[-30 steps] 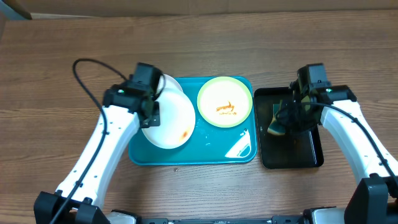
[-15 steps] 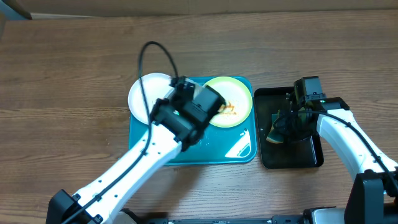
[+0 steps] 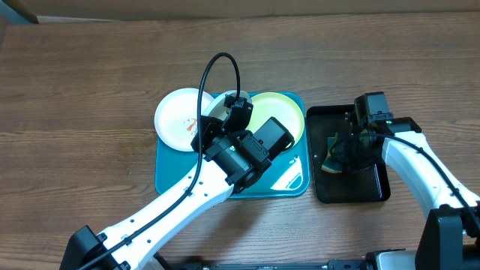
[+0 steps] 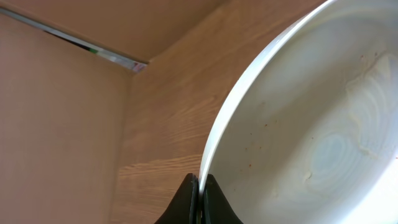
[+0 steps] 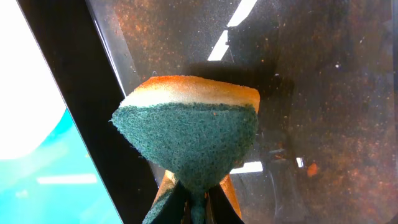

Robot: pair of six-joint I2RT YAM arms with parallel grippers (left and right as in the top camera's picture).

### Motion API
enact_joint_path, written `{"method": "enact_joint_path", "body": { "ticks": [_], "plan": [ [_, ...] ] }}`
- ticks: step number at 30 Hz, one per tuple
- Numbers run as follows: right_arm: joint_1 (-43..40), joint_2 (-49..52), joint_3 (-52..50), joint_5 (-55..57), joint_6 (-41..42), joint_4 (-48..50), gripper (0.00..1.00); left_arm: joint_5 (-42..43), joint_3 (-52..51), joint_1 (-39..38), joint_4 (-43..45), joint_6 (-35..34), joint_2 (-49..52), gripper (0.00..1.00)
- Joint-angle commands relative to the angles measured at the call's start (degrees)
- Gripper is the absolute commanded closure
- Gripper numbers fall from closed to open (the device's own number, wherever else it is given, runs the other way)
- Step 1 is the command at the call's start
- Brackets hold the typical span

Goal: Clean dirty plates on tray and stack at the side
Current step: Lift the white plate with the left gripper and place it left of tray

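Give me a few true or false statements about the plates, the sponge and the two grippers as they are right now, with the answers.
1. The right gripper holds a sponge over the black tray. True.
2. The left gripper is open and holds nothing. False: it is shut on the rim of a white plate.
3. The green-rimmed plate lies on the blue tray. True.
4. The sponge is pressed onto the green-rimmed plate. False: it is over the black tray, apart from every plate.
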Motion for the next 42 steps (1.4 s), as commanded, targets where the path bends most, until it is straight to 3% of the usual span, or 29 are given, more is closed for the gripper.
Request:
{"method": "enact_joint_path", "body": {
  "ticks": [1, 11, 23, 31, 35, 42],
  "plan": [
    [-0.1, 0.2, 0.3, 0.2, -0.2, -0.2, 0.96, 4.3, 1.4, 1.5, -0.5, -1.4, 0.2, 0.96],
    [-0.1, 0.2, 9.8, 0.2, -0.4, -7.4, 0.96, 26.4, 1.4, 16.0, -8.9, -9.4, -0.4, 0.96],
    [0.0, 7.5, 5.5, 2.3, -0.2, -1.7, 0.96, 57.9, 1.4, 41.7, -8.5, -7.7, -5.4, 0.96],
    [0.0, 16.7, 3.8, -0.4, -0.2, 2.4, 0.96, 64.3, 1.4, 53.5, -8.9, -4.5, -5.3, 0.96],
    [-0.2, 15.8, 5.2, -1.3, -0.4, 0.5, 0.96, 68.3, 1.4, 58.1, -8.9, -1.6, -5.3, 0.96],
    [-2.6, 10.5, 13.1, -1.4, -0.4, -5.4, 0.96, 67.5, 1.4, 64.7, -8.8, -1.4, -5.3, 0.96]
  ]
}}
